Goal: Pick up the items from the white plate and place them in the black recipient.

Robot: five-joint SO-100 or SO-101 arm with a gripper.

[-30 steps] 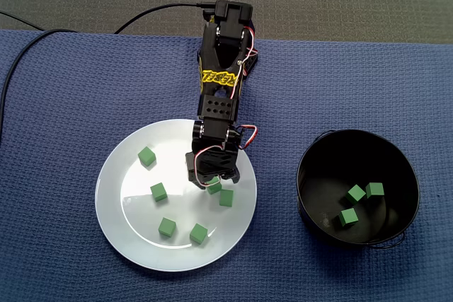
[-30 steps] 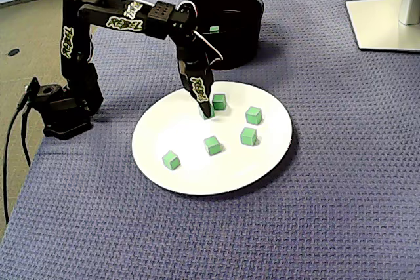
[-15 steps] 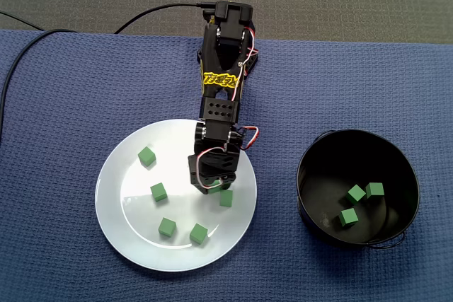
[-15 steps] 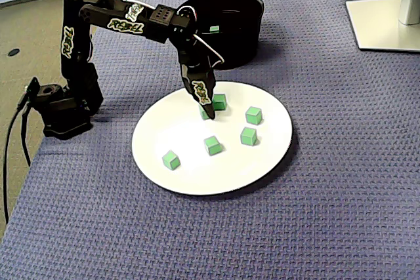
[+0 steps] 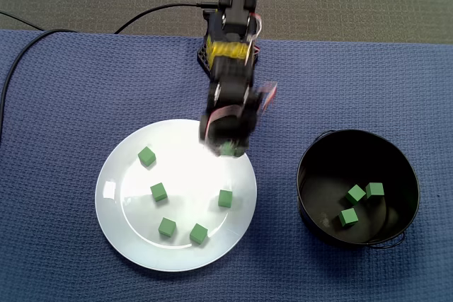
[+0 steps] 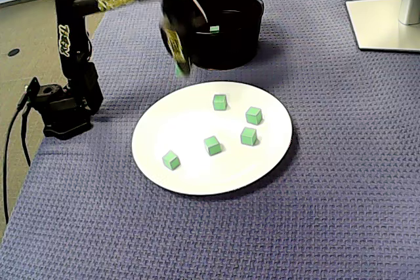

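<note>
My gripper [image 5: 226, 148] [image 6: 180, 68] hangs in the air above the far rim of the white plate [image 5: 113, 206] [image 6: 275, 152], shut on a green cube [image 5: 227, 148] [image 6: 178, 69]. The arm is blurred from motion. Several green cubes lie on the plate, among them one [image 5: 225, 199] [image 6: 219, 101] nearest the gripper and one [image 5: 146, 155] [image 6: 170, 159] at the plate's other side. The black recipient [image 5: 308, 206] [image 6: 226, 47] holds three green cubes [image 5: 356, 194]; one of them [image 6: 214, 29] shows in the other fixed view.
A blue woven mat [image 5: 56, 104] [image 6: 328, 214] covers the table. The arm's base [image 6: 62, 109] stands at the mat's edge with a black cable [image 5: 148, 12] running off. A white monitor stand [image 6: 387, 21] sits at the far corner.
The gripper shut on a cube on the plate and has lifted it up and back toward the arm's base. One cube fewer lies on the plate.
</note>
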